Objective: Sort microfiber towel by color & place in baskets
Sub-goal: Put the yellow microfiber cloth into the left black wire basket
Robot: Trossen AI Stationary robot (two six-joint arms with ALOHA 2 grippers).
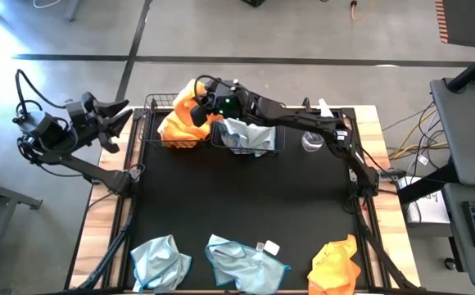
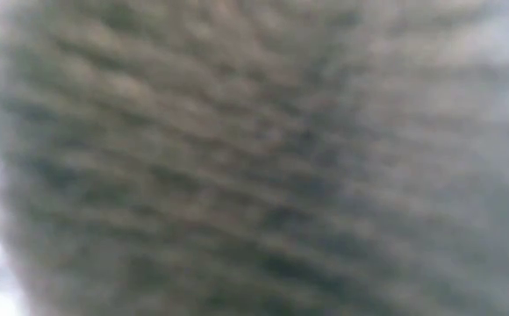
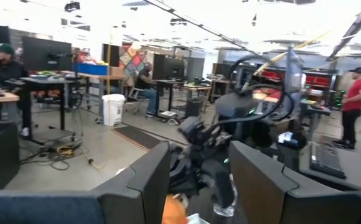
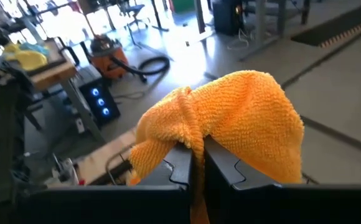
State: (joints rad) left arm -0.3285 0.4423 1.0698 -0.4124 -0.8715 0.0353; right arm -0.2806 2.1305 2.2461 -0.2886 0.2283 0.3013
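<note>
My right gripper (image 1: 205, 98) reaches across to the far left and is shut on an orange towel (image 4: 230, 118), above the left basket (image 1: 151, 123), which holds orange cloth (image 1: 176, 129). The basket beside it (image 1: 278, 147) holds blue-grey cloth (image 1: 246, 135). Along the near edge lie two blue-grey towels (image 1: 160, 262) (image 1: 242, 262) and one orange towel (image 1: 336, 266). My left gripper (image 1: 123, 115) waits open off the table's far left corner, touching nothing. A blurred surface fills the low view. My right gripper pinches a bunched fold of the orange towel (image 4: 196, 146) between its two fingers (image 4: 180, 165). The fingers come nearly level from the table's right. The cloth bulges over the fingertips and droops down both sides, slack. Whether its lower end touches the cloth in the basket I cannot tell.
A clear plastic bottle (image 1: 311, 142) stands right of the baskets, under the right arm. A small white tag (image 1: 269, 246) lies near the front towels. The black mat (image 1: 237, 197) between the baskets and the front row is bare. People stand in the room beyond.
</note>
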